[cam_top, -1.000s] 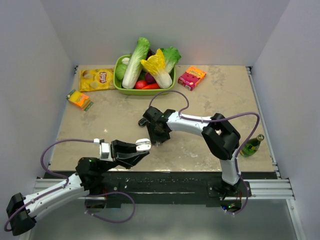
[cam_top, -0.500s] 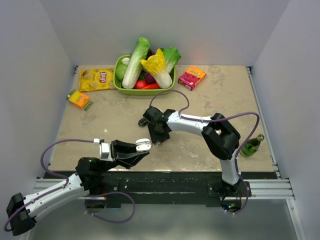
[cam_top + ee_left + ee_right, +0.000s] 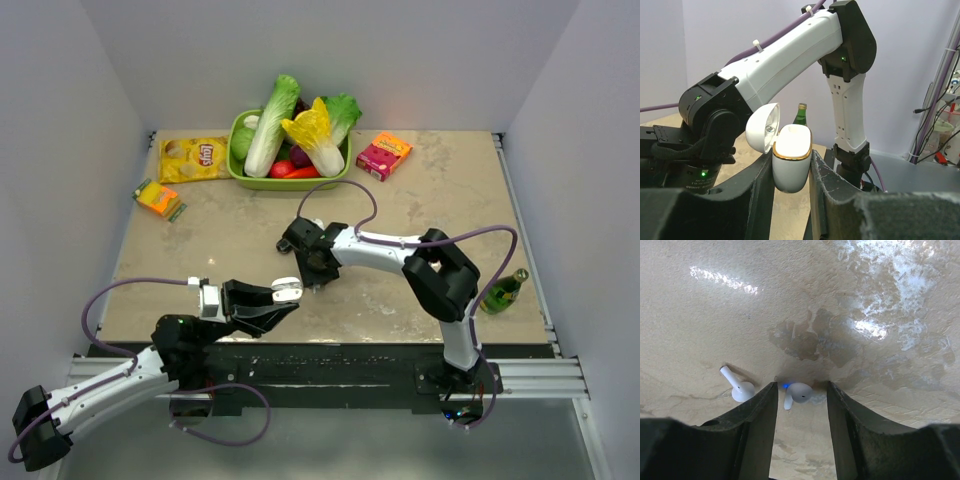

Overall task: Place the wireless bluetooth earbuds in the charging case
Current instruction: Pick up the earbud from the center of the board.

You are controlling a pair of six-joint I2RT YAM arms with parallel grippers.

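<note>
**Overhead view.** The left gripper [image 3: 283,297], low and left of centre, hangs over the near edge of the table [image 3: 220,250]. The right gripper [image 3: 312,275] points down at mid-table, with bare tabletop on every side of it. The other things lie along the margins:
- a green tray [image 3: 240,178] of vegetables at the back edge, top centre;
- a chip bag [image 3: 193,158] in the upper left;
- an orange packet [image 3: 158,198] at the left edge;
- a pink box [image 3: 384,155] to the right of the tray;
- a green bottle [image 3: 505,290] at the right edge, beside the right arm's elbow.

All of these are well apart from both grippers.

**Left wrist view.** The jaws are clamped on the charging case [image 3: 791,162] at frame centre. The case stands upright with its gold rim above the pads, and its lid is hinged open toward the upper left.

**Right wrist view.** The jaws stand moderately open, straddling an earbud [image 3: 799,392] that lies on the table and shows a blue light. A narrow gap shows on each side of it. A second earbud [image 3: 743,388] lies just outside the finger on the frame's left, apart from the first, with its stem pointing up-left. Open tabletop fills the upper frame.
</note>
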